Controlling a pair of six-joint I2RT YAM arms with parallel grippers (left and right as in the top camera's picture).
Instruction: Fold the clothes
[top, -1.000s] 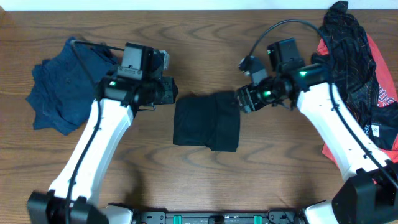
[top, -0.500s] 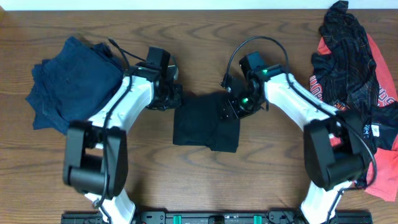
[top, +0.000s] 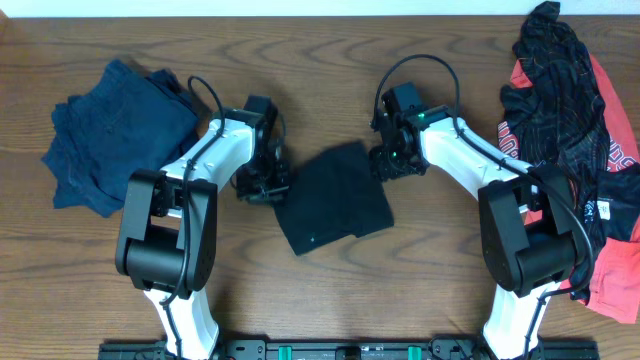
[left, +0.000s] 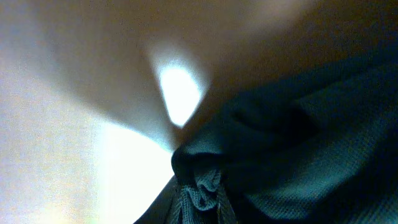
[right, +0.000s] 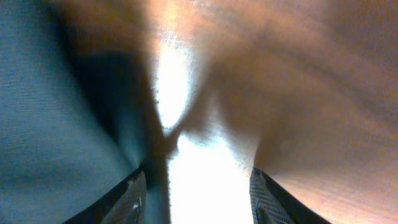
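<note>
Overhead, the folded black garment (top: 335, 200) lies mid-frame on the table (top: 330, 60), skewed so that its top edge climbs toward the upper right. The left gripper (top: 268, 185) sits at the garment's left edge and the right gripper (top: 388, 165) at its upper right corner, so each claw meets the cloth from its own side and neither is clearly nearer.

Left wrist view shows dark fabric gathered into a knot at the bottom centre. That hints at a pinch, and the fingertips show there, so I can tell that claw is nearly closed.

Right wrist view shows its fingers (right: 132, 194) spread, with bare wood between them and the cloth just beside the one at frame left.

A blue folded pile (top: 110, 135) sits at upper left, and a red and black heap (top: 565, 100) at far right, well apart from both claws.
</note>
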